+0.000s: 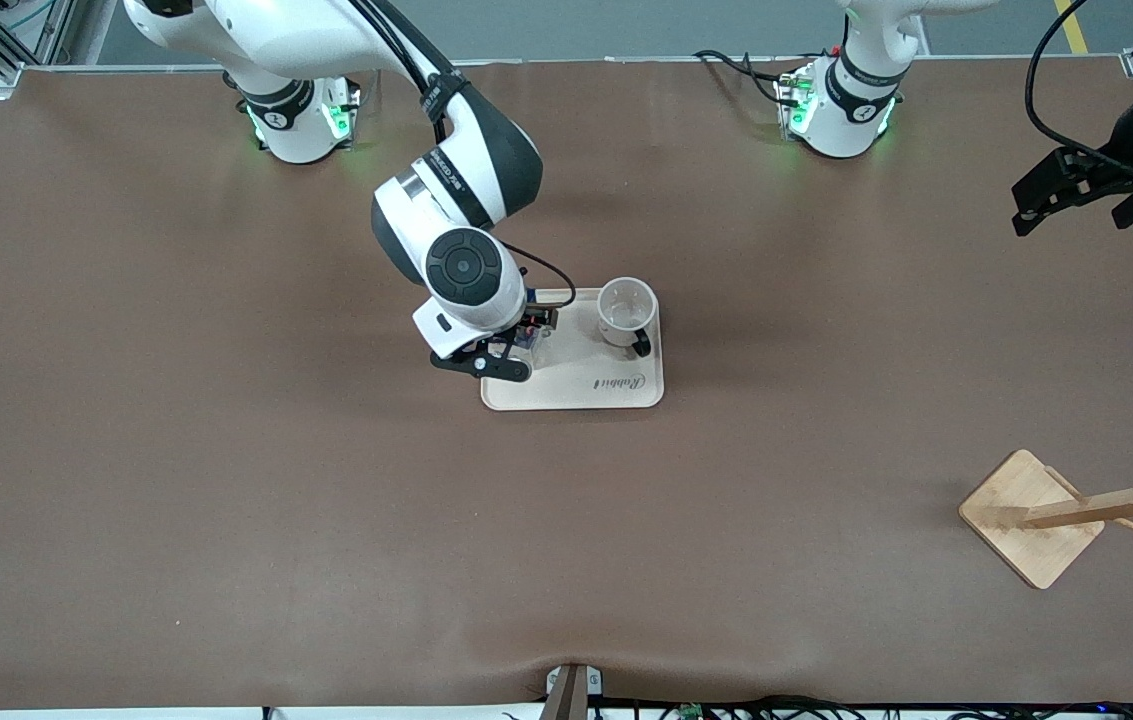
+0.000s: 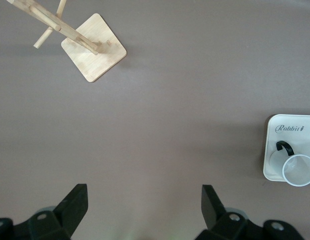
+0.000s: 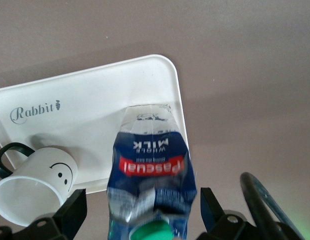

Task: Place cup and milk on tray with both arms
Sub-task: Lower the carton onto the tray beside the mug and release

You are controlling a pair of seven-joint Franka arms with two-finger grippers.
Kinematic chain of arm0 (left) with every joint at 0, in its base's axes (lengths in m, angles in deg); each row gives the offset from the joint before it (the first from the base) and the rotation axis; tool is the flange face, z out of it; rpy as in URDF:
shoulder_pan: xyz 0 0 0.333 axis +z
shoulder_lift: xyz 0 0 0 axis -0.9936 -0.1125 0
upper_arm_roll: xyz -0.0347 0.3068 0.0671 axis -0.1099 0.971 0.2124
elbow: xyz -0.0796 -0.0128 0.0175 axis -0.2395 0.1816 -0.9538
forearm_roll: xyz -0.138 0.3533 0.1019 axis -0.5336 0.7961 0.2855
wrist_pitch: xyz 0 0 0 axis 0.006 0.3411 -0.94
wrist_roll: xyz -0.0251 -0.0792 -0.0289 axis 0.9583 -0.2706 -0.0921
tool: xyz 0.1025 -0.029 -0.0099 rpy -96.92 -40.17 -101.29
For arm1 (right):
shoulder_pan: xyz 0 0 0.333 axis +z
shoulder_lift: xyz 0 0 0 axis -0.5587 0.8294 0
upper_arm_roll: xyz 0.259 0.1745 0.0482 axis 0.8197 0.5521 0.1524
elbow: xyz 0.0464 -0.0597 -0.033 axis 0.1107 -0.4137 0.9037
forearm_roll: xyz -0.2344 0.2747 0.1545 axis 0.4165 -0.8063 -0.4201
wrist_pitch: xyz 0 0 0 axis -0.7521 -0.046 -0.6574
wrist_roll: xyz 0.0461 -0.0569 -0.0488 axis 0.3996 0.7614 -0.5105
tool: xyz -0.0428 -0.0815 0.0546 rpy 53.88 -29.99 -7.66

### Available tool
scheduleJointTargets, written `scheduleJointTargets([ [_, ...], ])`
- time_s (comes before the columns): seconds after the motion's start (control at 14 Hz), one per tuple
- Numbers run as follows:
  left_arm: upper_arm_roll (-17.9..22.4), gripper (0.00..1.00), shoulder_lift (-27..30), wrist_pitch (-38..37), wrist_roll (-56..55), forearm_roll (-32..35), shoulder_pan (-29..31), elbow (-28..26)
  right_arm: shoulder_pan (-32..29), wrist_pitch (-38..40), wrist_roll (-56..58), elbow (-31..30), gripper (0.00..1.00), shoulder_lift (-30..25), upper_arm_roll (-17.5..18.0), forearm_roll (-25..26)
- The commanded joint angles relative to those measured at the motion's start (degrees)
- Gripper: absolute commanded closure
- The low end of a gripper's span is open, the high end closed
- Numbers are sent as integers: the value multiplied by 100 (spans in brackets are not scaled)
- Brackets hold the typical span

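Milk (image 3: 151, 170): standing on the tray (image 1: 616, 392), at its edge toward the right arm.
Cup (image 1: 624, 312): sitting in a tray corner.
Right hand (image 3: 140, 210): spreading wide around the milk.
Left hand (image 2: 145, 205): hanging wide over the desk (image 1: 226, 500), waiting.

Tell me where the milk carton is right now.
The milk carton stands on the tray at its right-arm end, beside the cup, between the open fingers of the right pincer.
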Motion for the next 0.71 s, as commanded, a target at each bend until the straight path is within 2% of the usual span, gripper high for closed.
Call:
scheduleJointTargets([
  [0.0,46,0,44,27,114,-115,-28,19,-48,143,-35,166,0,38,42,5],
  [0.36,46,0,80,-17,114,-133,-19,19,-109,582,-35,464,0,38,51,22],
  [0.64,46,0,80,-26,114,-133,-28,19,-267,1109,-27,955,0,11,42,40],
])
